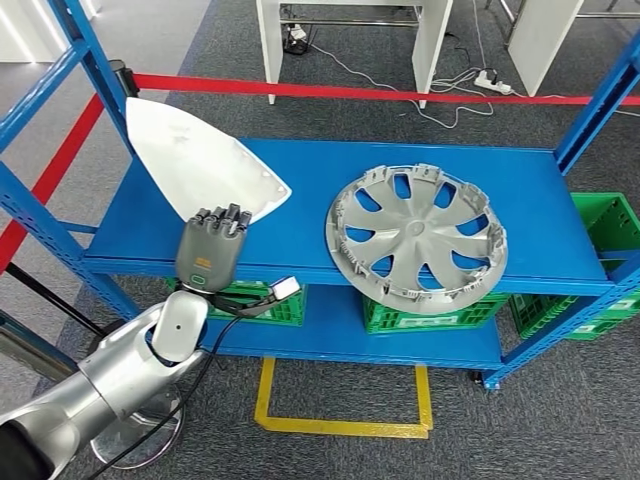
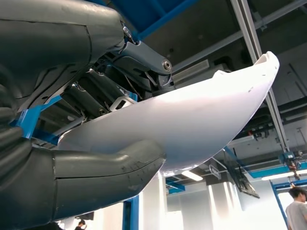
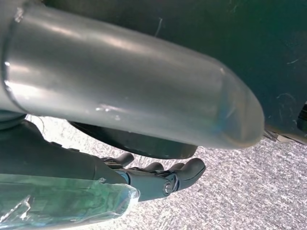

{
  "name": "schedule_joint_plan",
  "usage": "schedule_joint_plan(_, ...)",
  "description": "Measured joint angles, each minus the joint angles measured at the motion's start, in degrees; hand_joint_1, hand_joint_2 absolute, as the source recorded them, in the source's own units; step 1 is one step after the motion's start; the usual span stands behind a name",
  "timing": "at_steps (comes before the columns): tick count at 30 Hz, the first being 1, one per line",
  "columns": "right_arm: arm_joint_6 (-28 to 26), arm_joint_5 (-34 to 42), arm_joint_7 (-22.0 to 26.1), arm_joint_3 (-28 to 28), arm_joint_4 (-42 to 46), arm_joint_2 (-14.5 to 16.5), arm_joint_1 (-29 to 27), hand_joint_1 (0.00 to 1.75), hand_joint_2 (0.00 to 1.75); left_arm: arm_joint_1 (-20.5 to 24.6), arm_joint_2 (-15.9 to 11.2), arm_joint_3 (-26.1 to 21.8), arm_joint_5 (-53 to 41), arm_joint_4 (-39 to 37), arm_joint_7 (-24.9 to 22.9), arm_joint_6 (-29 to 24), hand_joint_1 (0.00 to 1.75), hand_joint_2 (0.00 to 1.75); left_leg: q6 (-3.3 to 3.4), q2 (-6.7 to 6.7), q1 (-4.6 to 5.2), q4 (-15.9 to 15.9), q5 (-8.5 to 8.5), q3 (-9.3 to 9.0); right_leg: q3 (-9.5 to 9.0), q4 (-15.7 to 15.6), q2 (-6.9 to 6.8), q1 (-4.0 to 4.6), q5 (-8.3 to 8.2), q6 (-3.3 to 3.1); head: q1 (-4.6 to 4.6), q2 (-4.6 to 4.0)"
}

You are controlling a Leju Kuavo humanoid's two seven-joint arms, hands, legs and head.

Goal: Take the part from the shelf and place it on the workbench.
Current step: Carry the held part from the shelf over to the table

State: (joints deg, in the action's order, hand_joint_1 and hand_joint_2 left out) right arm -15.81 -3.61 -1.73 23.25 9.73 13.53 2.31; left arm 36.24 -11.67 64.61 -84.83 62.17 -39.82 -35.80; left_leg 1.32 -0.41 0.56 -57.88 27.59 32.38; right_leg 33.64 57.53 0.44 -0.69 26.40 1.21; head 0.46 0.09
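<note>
A white, shield-shaped panel (image 1: 192,160) lies tilted over the left end of the blue shelf (image 1: 302,215). Its pointed end reaches toward the left upright. My left hand (image 1: 210,248) is at the panel's near edge, fingers curled over the rim. Up close in the left wrist view, the white panel (image 2: 203,115) sits between the thick thumb (image 2: 108,167) on one face and the dark fingers (image 2: 98,96) on the other. My right hand (image 3: 145,177) hangs over grey carpet, fingers loosely extended and holding nothing.
A silver hubcap (image 1: 415,235) lies on the shelf right of the panel. Green crates (image 1: 423,315) fill the lower level. Blue uprights (image 1: 90,60) frame the shelf ends. Red barrier tape (image 1: 302,90) runs behind, and a yellow floor marking (image 1: 340,425) lies in front.
</note>
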Motion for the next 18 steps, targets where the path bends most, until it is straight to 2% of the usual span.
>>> schedule_joint_plan(2, 0.0, 0.0, 0.0, 0.0, 0.0, 0.0, 0.0, 0.00, 0.00, 0.0, -0.1, 0.0, 0.0, 0.0, 0.0, 0.0, 1.75, 1.75, 0.52, 0.11, -0.14, 0.5, -0.53, -0.08, 0.14, 0.0, 0.02, 0.00, 0.01, 0.38, -0.01, 0.00)
schedule_joint_plan(3, 0.0, 0.0, 0.0, 0.0, 0.0, 0.0, 0.0, 0.00, 0.00, 0.0, -0.2, 0.0, 0.0, 0.0, 0.0, 0.0, 1.75, 1.75, 0.81, 0.20, -0.31, 0.9, -0.92, -0.12, 0.50, 0.5, 0.01, 0.03, 0.62, 0.59, 0.07, 0.00)
schedule_joint_plan(4, 0.0, 0.0, -0.1, 0.0, 0.0, 0.0, 0.0, 0.00, 0.00, 0.1, -0.2, 0.0, 0.0, 0.0, 0.0, 0.0, 1.75, 1.75, 1.04, 0.30, -0.52, 1.2, -1.23, -0.12, 1.28, 2.2, -0.01, 0.05, 1.95, 0.78, 0.19, 0.00)
schedule_joint_plan(5, 0.0, 0.0, -0.1, 0.0, 0.0, 0.0, 0.0, 0.00, 0.00, 0.0, -0.2, 0.0, 0.0, 0.0, 0.0, -0.1, 1.75, 1.75, 1.17, 0.39, -0.65, 1.4, -1.43, -0.08, 2.59, 5.1, -0.05, -0.01, 3.88, 0.94, 0.28, 0.00)
schedule_joint_plan(7, 0.0, -0.1, -0.1, 0.0, 0.0, 0.0, 0.0, 0.00, 0.00, -0.2, -0.3, 0.0, 0.0, 0.0, 0.0, -0.1, 1.75, 1.75, 1.23, 0.47, -0.70, 1.4, -1.57, 0.14, 5.80, 13.1, -0.11, -0.14, 7.60, 1.30, 0.41, 0.00)
schedule_joint_plan(8, 0.0, -0.1, -0.1, 0.0, 0.0, -0.1, 0.0, 0.00, 0.00, -0.3, -0.3, 0.0, 0.0, 0.0, 0.0, -0.1, 1.75, 1.75, 1.18, 0.51, -0.72, 1.4, -1.62, 0.20, 6.81, 15.8, -0.13, -0.20, 8.27, 1.43, 0.40, 0.00)
schedule_joint_plan(9, 0.0, -0.1, -0.1, 0.0, 0.0, -0.1, 0.0, 0.00, 0.00, -0.5, -0.3, 0.0, 0.0, 0.0, 0.0, -0.1, 1.75, 1.75, 1.11, 0.54, -0.76, 1.4, -1.66, 0.23, 6.81, 16.3, -0.15, -0.28, 7.77, 1.54, 0.40, 0.00)
schedule_joint_plan(10, 0.0, -0.1, -0.1, 0.0, 0.0, -0.1, 0.0, 0.00, 0.00, -0.6, -0.4, 0.0, 0.0, 0.0, 0.0, -0.1, 1.75, 1.75, 0.98, 0.54, -0.83, 1.3, -1.70, 0.24, 5.59, 14.3, -0.20, -0.37, 6.18, 1.61, 0.40, 0.00)
schedule_joint_plan(12, 0.0, -0.1, -0.1, 0.0, 0.0, -0.1, 0.1, 0.00, 0.00, -0.6, -0.4, 0.0, 0.0, 0.0, 0.0, -0.1, 1.75, 1.75, 0.46, 0.48, -0.93, 1.2, -1.70, 0.32, 0.95, 6.3, -0.29, -0.54, 2.69, 1.68, 0.43, 0.00)
schedule_joint_plan(13, 0.0, -0.1, -0.1, 0.1, 0.0, -0.2, 0.1, 0.00, 0.00, -0.6, -0.5, -0.1, 0.0, 0.0, 0.0, -0.1, 1.75, 1.75, 0.06, 0.42, -0.91, 1.0, -1.76, 0.46, -0.97, 3.0, -0.21, -0.52, 1.74, 1.52, 0.43, 0.00)
schedule_joint_plan(14, 0.0, -0.1, -0.2, 0.1, 0.0, -0.2, 0.2, 0.00, 0.00, -0.7, -0.5, -0.1, 0.0, 0.0, 0.0, -0.2, 1.75, 1.75, -0.36, 0.36, -0.84, 0.9, -1.88, 0.63, -2.08, 1.0, -0.11, -0.48, 1.49, 1.34, 0.43, 0.00)
schedule_joint_plan(15, 0.0, -0.1, -0.2, 0.1, 0.0, -0.2, 0.2, 0.00, 0.00, -0.7, -0.5, -0.1, 0.0, 0.0, 0.0, -0.2, 1.75, 1.75, -0.76, 0.31, -0.79, 0.7, -2.06, 0.83, -2.40, 0.5, 0.05, -0.36, 1.73, 1.06, 0.41, 0.00)
schedule_joint_plan(17, 0.0, -0.1, -0.2, 0.1, -0.1, -0.2, 0.2, 0.00, 0.00, -0.9, -0.7, -0.2, 0.0, 0.0, 0.0, -0.2, 1.75, 1.75, -1.40, 0.27, -0.90, 0.5, -2.12, 1.19, -1.84, 0.3, 0.13, -0.40, 1.51, 0.30, 0.39, 0.00)
schedule_joint_plan(18, 0.0, -0.1, -0.3, 0.1, -0.1, -0.2, 0.2, 0.00, 0.00, -1.0, -0.8, -0.2, 0.0, 0.0, 0.0, -0.2, 1.75, 1.75, -1.69, 0.28, -0.99, -0.1, -1.33, 1.52, -1.56, 0.3, 0.10, -0.43, 1.29, -0.21, 0.33, 0.00)
